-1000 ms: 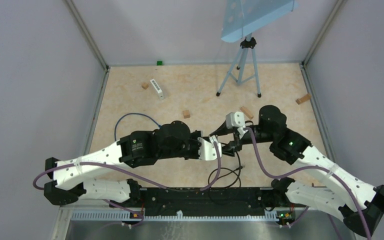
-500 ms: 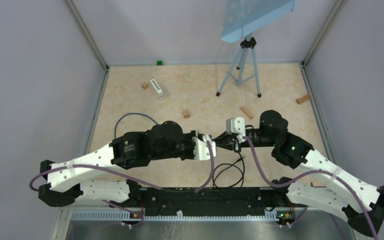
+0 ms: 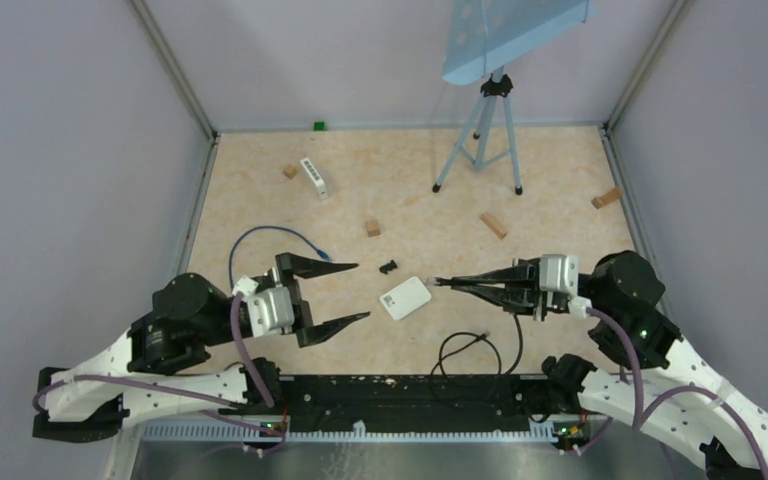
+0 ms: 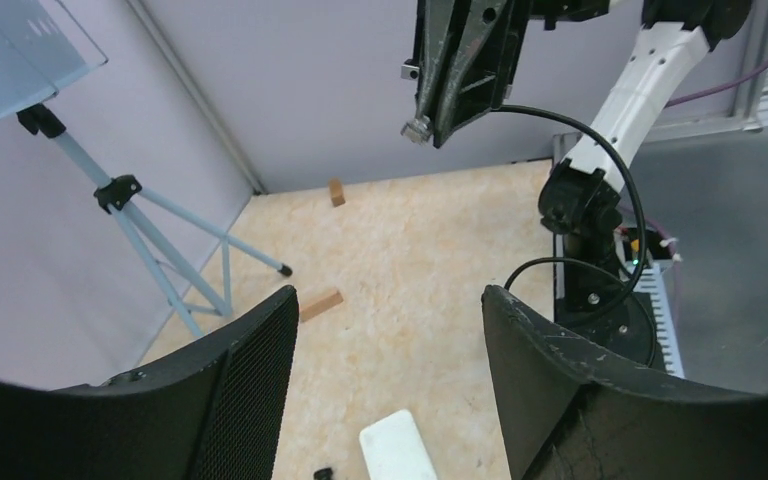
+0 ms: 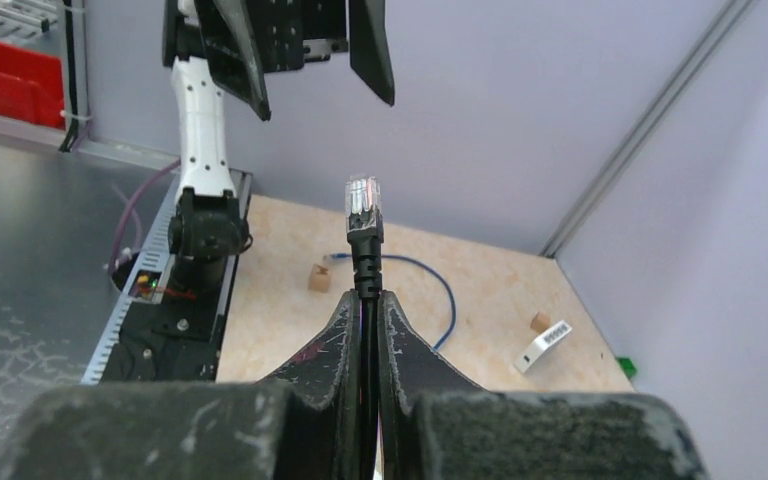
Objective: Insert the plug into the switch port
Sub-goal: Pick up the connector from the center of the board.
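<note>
Left tool [image 3: 363, 291]: jaws spread wide with nothing between them, held over the left side of the table [image 3: 410, 200] and pointing right.

Right tool [image 3: 447, 282]: jaws pressed shut on the black cable [image 3: 480, 345] just behind the plug [image 5: 362, 195]. The clear plug sticks out past the fingertips, lifted off the table and aimed left toward the left tool.

Switch [image 3: 405, 298]: a small white box, label side showing, lying flat on the table between the two tools and touching neither. It sits just left of and nearer than the plug tip. Its ports cannot be made out.

The cable's slack loops on the table near the right arm's base. A small black piece [image 3: 388, 267] lies just beyond the switch. A blue cable [image 3: 260, 233] curls behind the left tool.
</note>
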`<control>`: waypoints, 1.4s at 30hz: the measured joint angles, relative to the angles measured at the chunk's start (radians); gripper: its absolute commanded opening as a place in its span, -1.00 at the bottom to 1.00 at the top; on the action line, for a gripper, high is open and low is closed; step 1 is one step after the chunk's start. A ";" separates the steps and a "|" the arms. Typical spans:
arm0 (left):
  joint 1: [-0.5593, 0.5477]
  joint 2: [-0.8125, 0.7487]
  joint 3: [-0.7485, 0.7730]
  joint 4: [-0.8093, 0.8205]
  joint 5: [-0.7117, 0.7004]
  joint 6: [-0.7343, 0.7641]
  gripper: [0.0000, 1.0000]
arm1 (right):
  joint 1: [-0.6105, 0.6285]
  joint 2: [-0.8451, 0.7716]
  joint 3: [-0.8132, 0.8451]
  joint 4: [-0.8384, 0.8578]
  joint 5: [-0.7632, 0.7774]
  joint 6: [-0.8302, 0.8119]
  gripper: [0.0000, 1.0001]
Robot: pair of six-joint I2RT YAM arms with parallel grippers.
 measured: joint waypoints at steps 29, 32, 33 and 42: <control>0.000 -0.340 -0.188 0.169 -0.250 -0.124 0.42 | 0.580 0.353 0.199 0.185 0.748 -0.153 -1.00; 0.000 -0.380 -0.186 0.167 -0.139 -0.101 0.41 | 0.677 0.360 0.207 0.171 0.830 -0.163 -1.00; 0.000 -0.379 -0.185 0.166 -0.097 -0.089 0.41 | 0.707 0.369 0.216 0.159 0.852 -0.164 -1.00; 0.000 -0.208 -0.150 0.104 0.169 0.048 0.25 | 0.789 0.415 0.253 0.083 0.865 -0.069 -1.00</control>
